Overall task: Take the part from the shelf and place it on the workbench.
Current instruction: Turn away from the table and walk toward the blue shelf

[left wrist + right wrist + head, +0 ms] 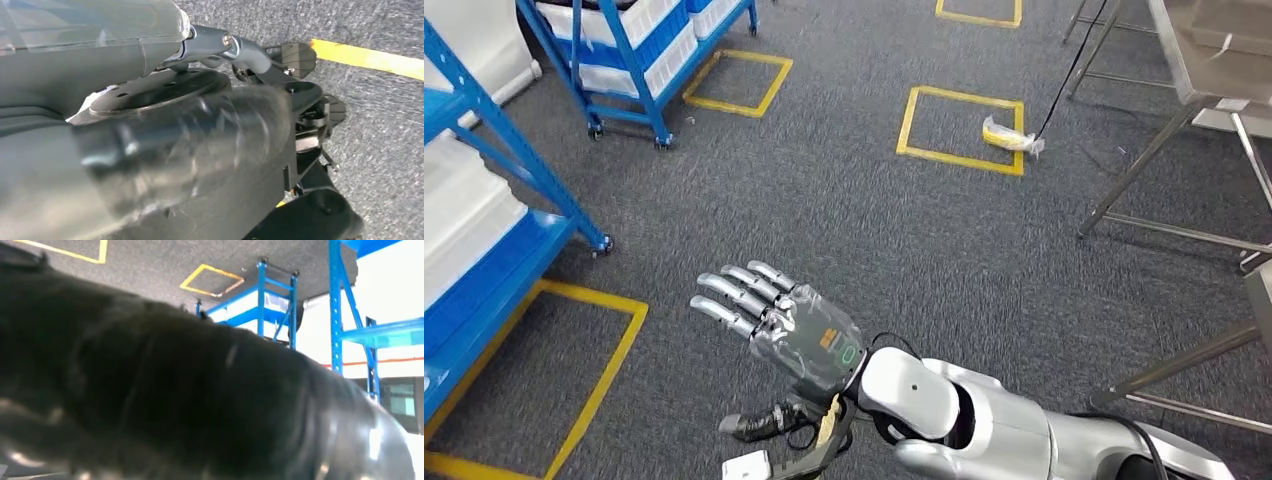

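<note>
Head view: right hand (789,330) held out over the floor (854,220), silver arm (984,415) w/ smooth rounded shells coming in from the lower right. Hand is wrapped in clear glossy film, fingers (734,295) straight, slightly apart, holding nothing. Floor is dark grey, coarse carpet-like texture, w/ square outlines of yellow tape (964,125); a small crumpled yellow-white bag (1012,138) lies on one square's tape. Blue steel shelf (494,190) on castors along the left edge, white bins on it; a second blue rack (639,50) farther back. Desk (1204,60), bare metal w/ thin angled legs, top right. Part: can't tell where it is. Left hand (165,145): blurred grey close-up in the left wrist view, finger state can't tell.
</note>
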